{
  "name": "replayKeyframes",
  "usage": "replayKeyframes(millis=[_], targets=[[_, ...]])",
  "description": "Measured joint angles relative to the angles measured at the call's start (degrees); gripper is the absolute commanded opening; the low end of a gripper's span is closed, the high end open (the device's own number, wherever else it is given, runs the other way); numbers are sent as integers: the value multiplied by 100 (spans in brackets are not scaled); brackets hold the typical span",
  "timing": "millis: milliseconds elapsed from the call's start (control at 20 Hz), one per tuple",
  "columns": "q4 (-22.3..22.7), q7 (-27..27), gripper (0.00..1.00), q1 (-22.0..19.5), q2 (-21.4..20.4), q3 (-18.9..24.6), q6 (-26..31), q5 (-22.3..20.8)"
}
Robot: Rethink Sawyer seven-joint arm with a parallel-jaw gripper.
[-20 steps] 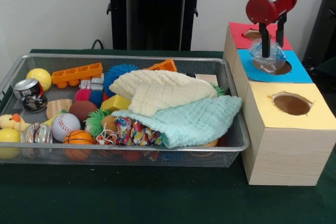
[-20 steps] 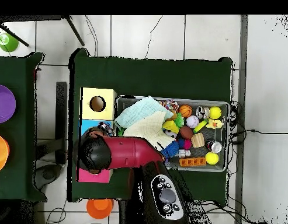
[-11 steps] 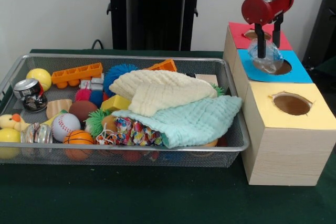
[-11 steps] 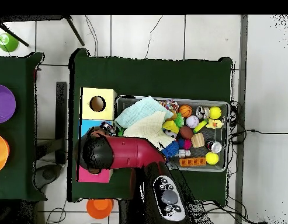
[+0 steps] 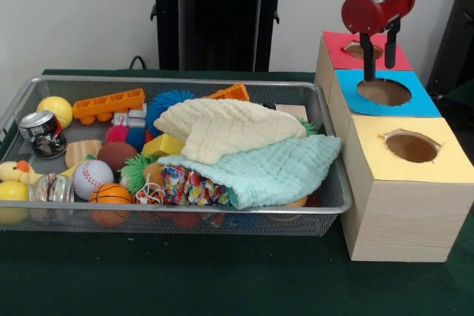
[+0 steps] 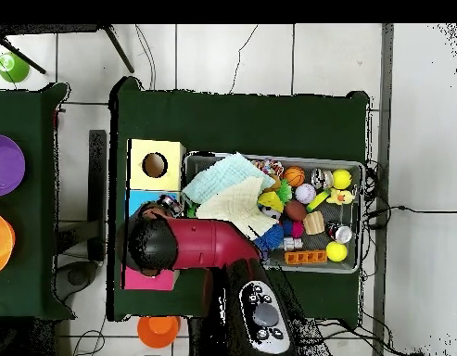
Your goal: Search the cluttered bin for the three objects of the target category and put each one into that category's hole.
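Front view: camera sits close and above table height, looking down at an angle, bin [image 5: 170,160] filling lower left, boxes [image 5: 392,146] at right. Overhead view: camera looks straight down from far up, table [image 6: 241,120] mid-frame, floor around. Both share bin [image 6: 273,213] and boxes [image 6: 155,213].

Bright, even light; soft shadows; slight blur; no glare.

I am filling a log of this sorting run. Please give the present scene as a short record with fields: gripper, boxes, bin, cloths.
gripper: gripper above the blue box's hole, open, holding nothing
boxes: red box, blue box, yellow box in a row, each with one hole on top
bin: wire bin beside the boxes, full of balls and toys
cloths: cream cloth lying on mint cloth
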Motion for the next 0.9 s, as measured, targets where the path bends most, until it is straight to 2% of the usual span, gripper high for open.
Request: replayKeyframes(millis=[400, 600, 900], targets=[[-35, 33, 100, 414, -11, -293, 1, 205], [-111, 234, 100, 624, -120, -655, 41, 366], [-261, 449, 100, 664, -199, -988, 130, 467]])
